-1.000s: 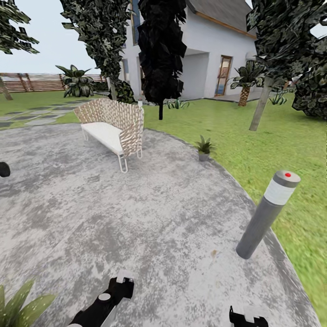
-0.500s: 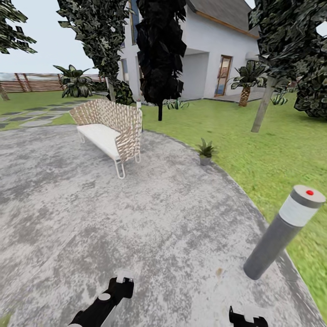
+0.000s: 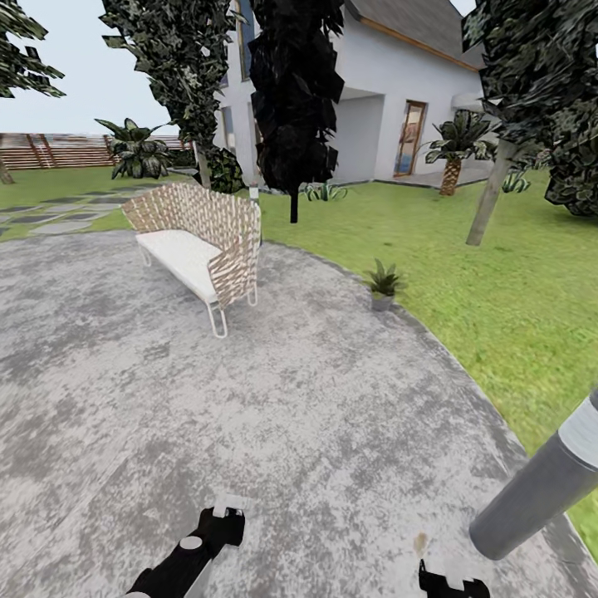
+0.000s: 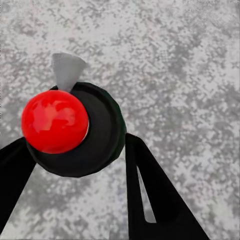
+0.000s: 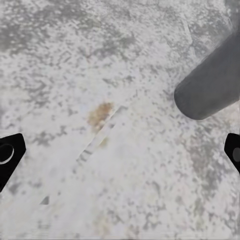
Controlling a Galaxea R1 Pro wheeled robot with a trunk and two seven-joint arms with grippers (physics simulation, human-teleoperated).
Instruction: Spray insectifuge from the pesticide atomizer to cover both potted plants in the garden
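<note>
a: patio [image 3: 100, 399], mottled grey concrete, rounded edge; lawn [image 3: 465, 266], bright green, on its right side.
b: wicker seat [image 3: 208, 241], woven pale lattice, white cushion, thin white legs, standing on the concrete toward the far side.
a: potted plant [image 3: 383, 283], small rosette of pointed green leaves in a tiny grey pot, at the patio rim just beside the grass, right of the seat. second plant not made out.
b: bollard lamp post [image 3: 544, 482], smooth grey cylinder with pale band, leaning in at the near right edge; base seen again in the right wrist view [image 5: 212, 85].
a: left gripper [image 4: 75, 150], black fingers [image 4: 150, 190] closed around a dark rounded body with a glossy red sphere and a pale grey nozzle tip, presumably the pesticide atomizer [image 4: 95, 132], above speckled concrete.
b: right gripper [image 5: 120, 150], black fingertips [image 5: 10, 152] spread wide apart, nothing between them; rust-coloured stain [image 5: 100, 114] on the concrete beneath.
a: background: white house [image 3: 399, 91], slatted brown fence [image 3: 58, 149], dark trees [image 3: 295, 91].
</note>
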